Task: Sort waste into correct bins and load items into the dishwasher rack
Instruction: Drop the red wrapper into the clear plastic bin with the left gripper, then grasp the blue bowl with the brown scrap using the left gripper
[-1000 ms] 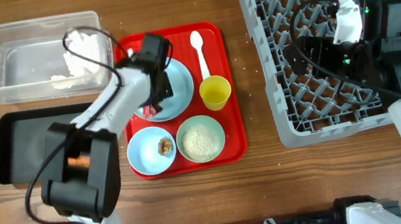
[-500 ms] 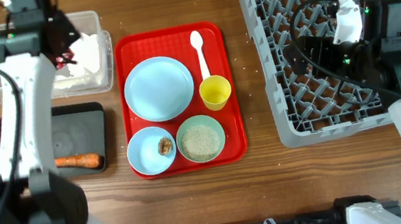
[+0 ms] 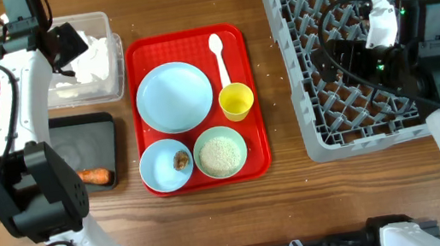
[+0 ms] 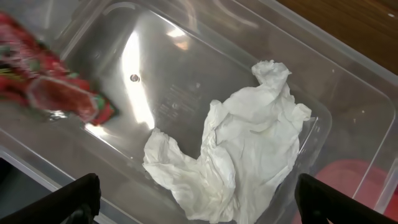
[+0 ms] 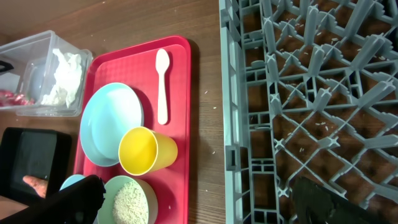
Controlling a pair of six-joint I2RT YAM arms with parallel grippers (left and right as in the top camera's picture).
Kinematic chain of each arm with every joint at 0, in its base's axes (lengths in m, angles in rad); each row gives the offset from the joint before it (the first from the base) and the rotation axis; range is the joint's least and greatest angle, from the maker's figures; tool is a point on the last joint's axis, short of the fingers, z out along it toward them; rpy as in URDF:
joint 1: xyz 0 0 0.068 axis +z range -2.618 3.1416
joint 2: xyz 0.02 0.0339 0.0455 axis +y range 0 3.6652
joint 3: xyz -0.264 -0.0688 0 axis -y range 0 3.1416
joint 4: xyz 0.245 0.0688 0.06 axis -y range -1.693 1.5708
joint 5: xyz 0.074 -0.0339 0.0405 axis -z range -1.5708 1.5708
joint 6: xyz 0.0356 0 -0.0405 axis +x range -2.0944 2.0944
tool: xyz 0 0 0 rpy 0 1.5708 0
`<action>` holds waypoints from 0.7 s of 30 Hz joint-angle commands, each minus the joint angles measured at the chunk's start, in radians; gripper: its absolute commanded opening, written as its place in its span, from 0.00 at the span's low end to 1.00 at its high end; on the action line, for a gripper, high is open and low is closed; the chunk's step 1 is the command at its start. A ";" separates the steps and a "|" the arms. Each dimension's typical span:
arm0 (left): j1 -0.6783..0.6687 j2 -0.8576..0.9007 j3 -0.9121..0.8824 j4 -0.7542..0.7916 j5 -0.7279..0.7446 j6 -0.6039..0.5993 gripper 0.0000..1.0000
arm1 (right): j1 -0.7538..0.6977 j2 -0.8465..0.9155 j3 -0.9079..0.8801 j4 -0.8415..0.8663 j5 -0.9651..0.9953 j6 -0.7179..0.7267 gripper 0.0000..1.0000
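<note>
Snack wrapper (image 4: 46,90) blurred — cut off at edge.

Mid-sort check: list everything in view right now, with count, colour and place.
clear tub: 1, transparent, far left
napkin: 1, white, crumpled inside the clear tub
snack wrapper: 1, red, clear tub's left end
black tray: 1, black, beside the clear tub
carrot: 1, orange, in the black tray
red tray: 1, red, centre
plate: 1, light blue, on the red tray
bowls: 2, light green and light blue, red tray; one holds rice, one a brown scrap
cup: 1, yellow, red tray
spoon: 1, white, red tray
rack: 1, grey, right
left end effector: 1, black, open above clear tub
right end effector: 1, black, open above rack
</note>
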 commanded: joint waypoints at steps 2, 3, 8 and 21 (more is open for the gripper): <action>0.000 -0.073 0.001 -0.045 0.106 0.013 0.98 | 0.002 0.006 0.010 0.006 0.010 -0.011 1.00; -0.002 -0.095 0.001 -0.058 0.130 0.013 0.98 | 0.002 0.006 0.010 0.007 0.011 -0.011 1.00; -0.039 -0.240 0.001 -0.182 0.204 0.011 0.98 | 0.002 0.006 0.010 0.006 0.010 -0.011 1.00; -0.350 -0.329 -0.113 -0.594 0.204 -0.154 0.95 | 0.002 0.006 0.010 0.003 0.010 -0.013 1.00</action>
